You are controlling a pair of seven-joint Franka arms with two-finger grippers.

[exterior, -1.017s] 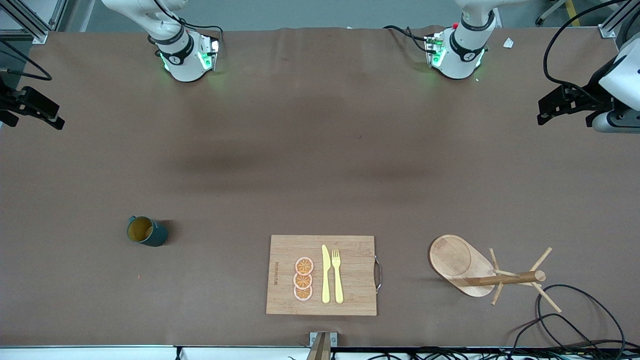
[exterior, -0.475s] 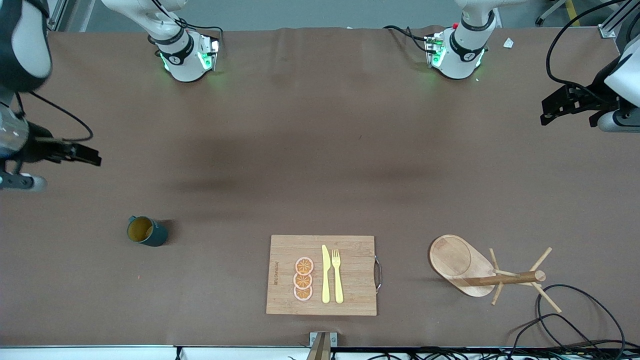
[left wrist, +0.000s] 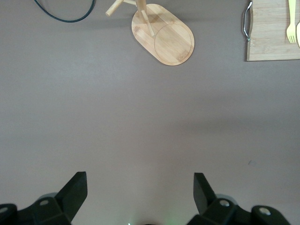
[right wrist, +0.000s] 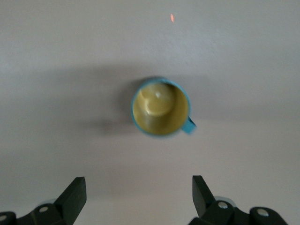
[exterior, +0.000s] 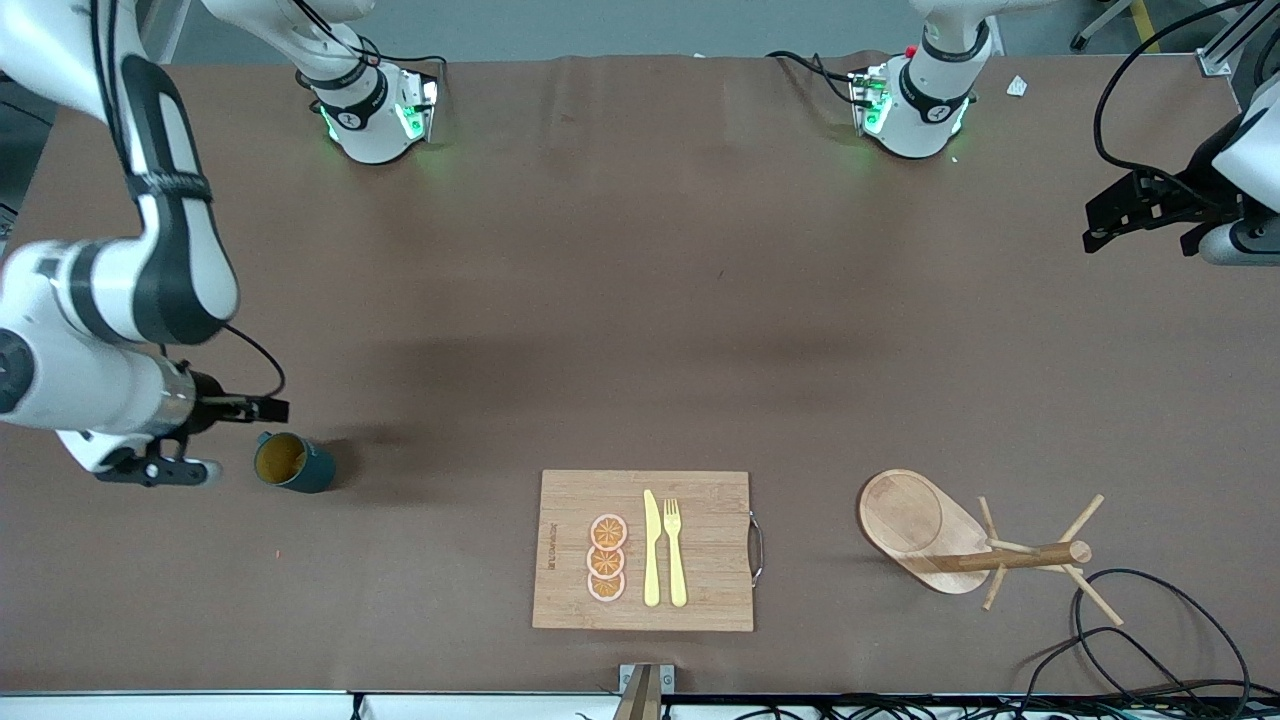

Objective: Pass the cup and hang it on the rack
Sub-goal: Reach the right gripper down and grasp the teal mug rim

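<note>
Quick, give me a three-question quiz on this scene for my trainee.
1. True or false: the right pincer is shut on the cup.
2. What lies on the cutting board beside the orange slices?
3. The rack stands toward which arm's end of the table? A) left B) right

Key: 1 false, it is open near the upright cup; 2 a yellow knife and fork; 3 A.
</note>
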